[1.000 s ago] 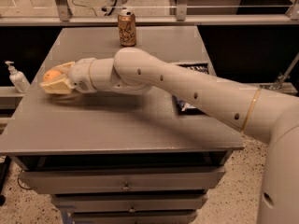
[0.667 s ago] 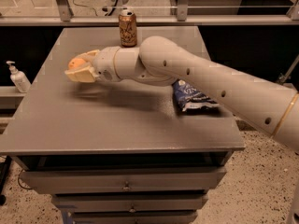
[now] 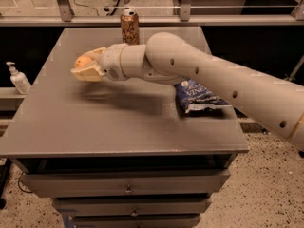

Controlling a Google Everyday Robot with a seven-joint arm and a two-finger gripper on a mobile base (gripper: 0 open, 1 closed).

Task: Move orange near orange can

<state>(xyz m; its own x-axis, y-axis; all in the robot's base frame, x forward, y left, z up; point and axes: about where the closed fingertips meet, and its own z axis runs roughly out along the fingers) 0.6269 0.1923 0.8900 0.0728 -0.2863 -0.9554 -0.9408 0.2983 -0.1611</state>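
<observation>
The orange (image 3: 82,61) is a small round fruit held between the cream fingers of my gripper (image 3: 87,66), above the left-middle part of the grey table (image 3: 71,122). The gripper is shut on it and carries it clear of the tabletop. The orange can (image 3: 129,26) stands upright at the table's far edge, to the right of and behind the gripper. My white arm reaches in from the right across the table.
A dark blue chip bag (image 3: 199,96) lies on the table's right side, partly under my arm. A white pump bottle (image 3: 18,78) stands on a lower ledge to the left. Drawers sit below the tabletop. A rail runs behind the table.
My gripper has carried the orange from the table's left edge to the right and farther back, closer to the can.
</observation>
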